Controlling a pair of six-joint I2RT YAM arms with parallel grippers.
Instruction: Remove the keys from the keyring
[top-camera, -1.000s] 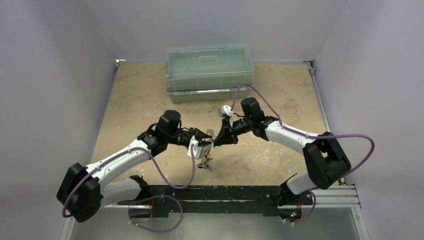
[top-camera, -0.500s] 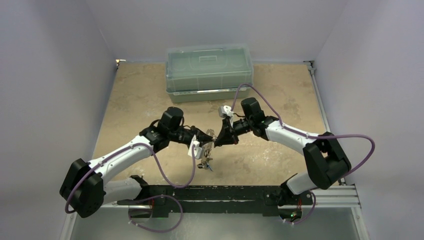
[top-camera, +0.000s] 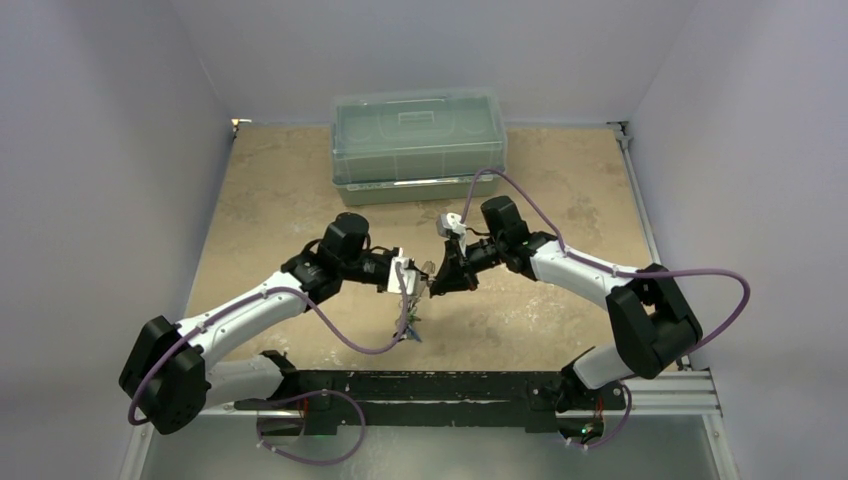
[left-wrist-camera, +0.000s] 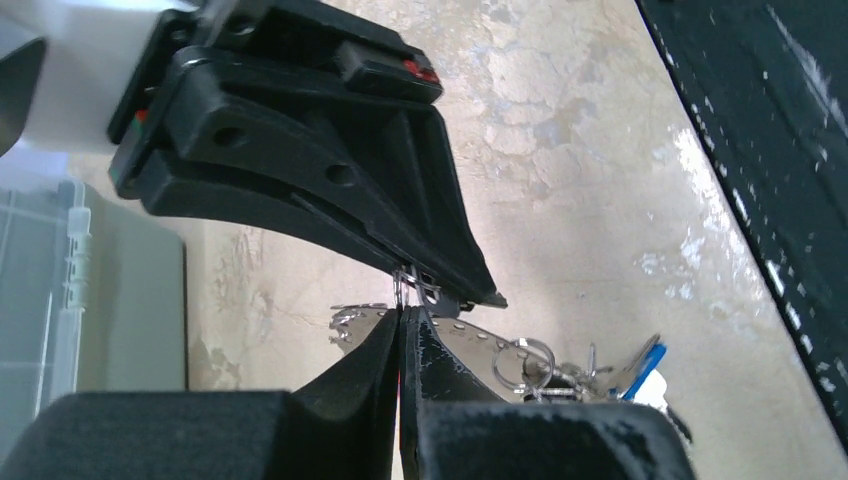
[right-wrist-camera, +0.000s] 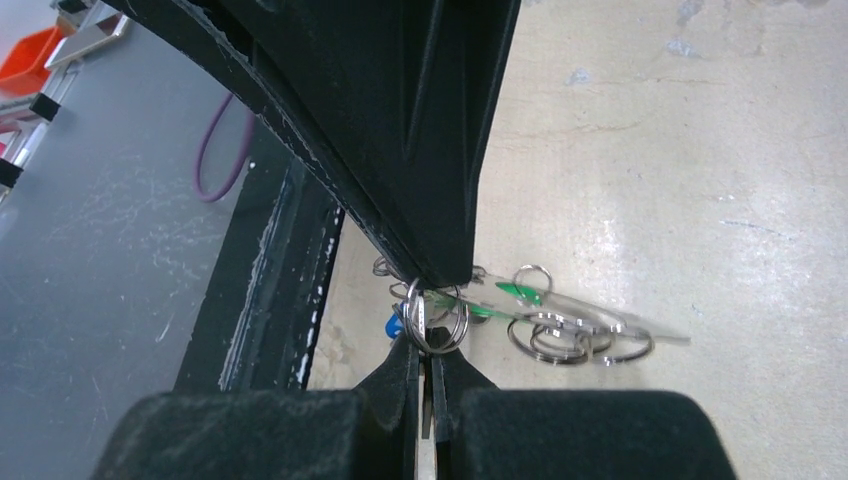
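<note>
both claws meet tip to tip above the tan tabletop (top-camera: 270, 200) — the left gripper (top-camera: 413, 277) is clenched on the keyring (left-wrist-camera: 402, 290) wire and the right gripper (top-camera: 431, 283) is pinched shut on it too — with the keys (top-camera: 410, 326) dangling just beneath them.

Left arm (top-camera: 235, 312) & right arm (top-camera: 580, 268): white shells, black joints. Purple cables (top-camera: 715, 290) loop along both. Right gripper (top-camera: 432, 285): black wedge fingers, red marks, round holes. White wrist cams (top-camera: 452, 222).
</note>
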